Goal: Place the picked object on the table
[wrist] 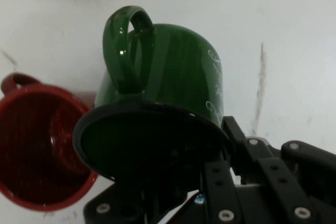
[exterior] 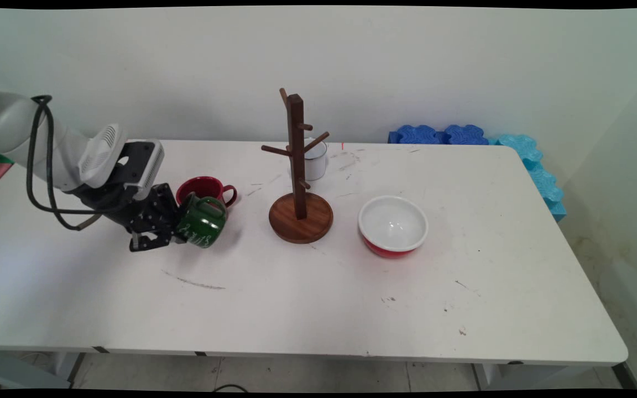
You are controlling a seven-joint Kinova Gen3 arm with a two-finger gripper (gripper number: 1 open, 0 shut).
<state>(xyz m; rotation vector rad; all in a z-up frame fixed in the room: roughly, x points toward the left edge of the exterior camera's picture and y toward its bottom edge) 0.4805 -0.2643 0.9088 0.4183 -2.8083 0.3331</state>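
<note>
one green mug [exterior: 201, 222] is clenched at its rim by the tool [exterior: 177, 229], tipped sideways just above the worktop [exterior: 318, 298], beside the red mug [exterior: 203, 189]; the wooden mug tree [exterior: 299, 182] carries nothing.

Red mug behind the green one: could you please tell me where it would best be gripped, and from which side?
Probably the rim, from above: the red mug stands upright, mouth open, so one finger fits inside. Take the rim's right part, by the handle, since the green mug crowds its near side.
</note>
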